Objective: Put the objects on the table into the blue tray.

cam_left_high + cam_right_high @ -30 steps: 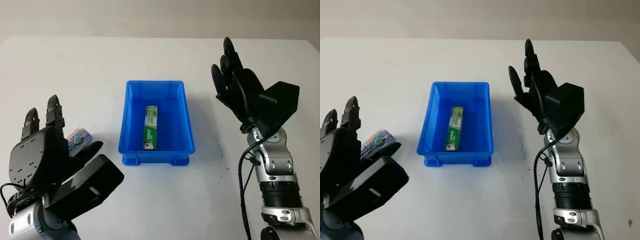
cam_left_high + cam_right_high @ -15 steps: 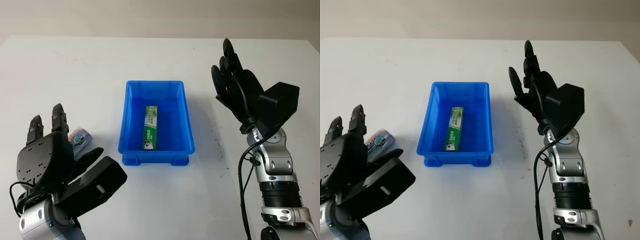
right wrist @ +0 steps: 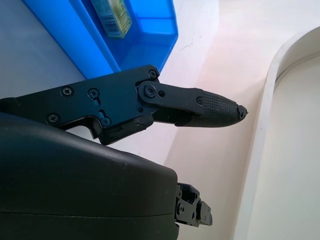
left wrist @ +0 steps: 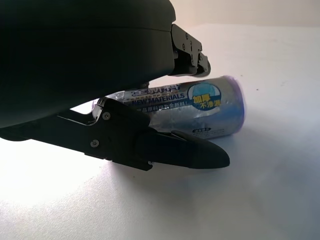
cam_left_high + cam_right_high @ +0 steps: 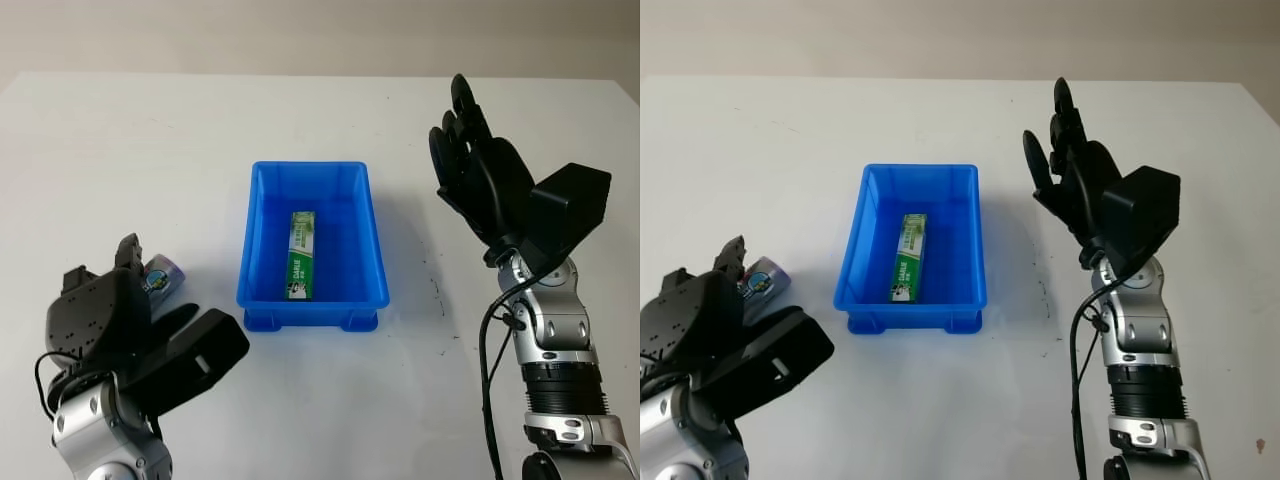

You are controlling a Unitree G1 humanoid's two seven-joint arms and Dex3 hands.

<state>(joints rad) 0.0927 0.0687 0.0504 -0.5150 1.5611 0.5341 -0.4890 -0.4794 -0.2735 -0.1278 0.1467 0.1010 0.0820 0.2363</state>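
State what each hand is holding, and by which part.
Nothing yet. Left hand is open around the silver can on the table; right hand is open, raised.

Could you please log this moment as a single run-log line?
left hand: closing around silver roll on table | right hand: open, raised beside blue tray | tray holds green box

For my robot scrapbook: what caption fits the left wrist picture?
The left hand closing around a silver roll lying on the white table.

Head stereo pair overlooks table [image 5: 200,130]; wrist cameras close
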